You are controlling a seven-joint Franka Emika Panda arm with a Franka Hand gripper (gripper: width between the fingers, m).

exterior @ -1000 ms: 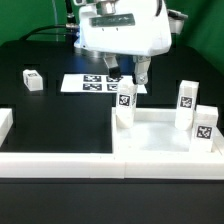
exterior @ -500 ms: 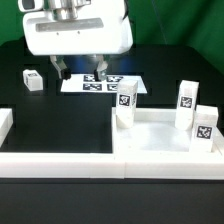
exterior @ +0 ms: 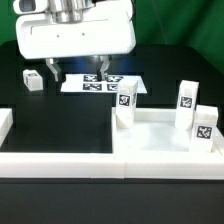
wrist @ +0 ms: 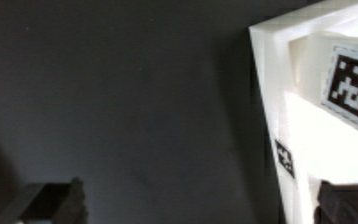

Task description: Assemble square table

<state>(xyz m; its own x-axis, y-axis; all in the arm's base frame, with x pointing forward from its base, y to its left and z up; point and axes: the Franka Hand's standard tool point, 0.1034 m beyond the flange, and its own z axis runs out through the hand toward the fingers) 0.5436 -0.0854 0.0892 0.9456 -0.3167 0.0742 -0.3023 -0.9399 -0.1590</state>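
The white square tabletop point(exterior: 160, 150) lies at the exterior view's right, with three tagged white legs standing on it: one at its far-left corner point(exterior: 125, 103), two at the right point(exterior: 187, 103) point(exterior: 205, 130). A loose tagged leg point(exterior: 33, 79) lies on the black table at the left. My gripper point(exterior: 76, 72) hangs open and empty just to the right of that leg, in front of the marker board point(exterior: 100, 84). In the wrist view the gripper point(wrist: 197, 200) spans bare black table, and the white tabletop's edge, with a tagged leg standing on it, lies beside one fingertip point(wrist: 345, 198).
Long white border bars run along the front point(exterior: 60, 162) and at the exterior view's left edge point(exterior: 5, 125). Black table lies between the loose leg and the tabletop.
The gripper has moved from beside the tabletop's left leg toward the exterior view's left, to a spot beside the loose leg. It stays open and empty. The parts have not moved.
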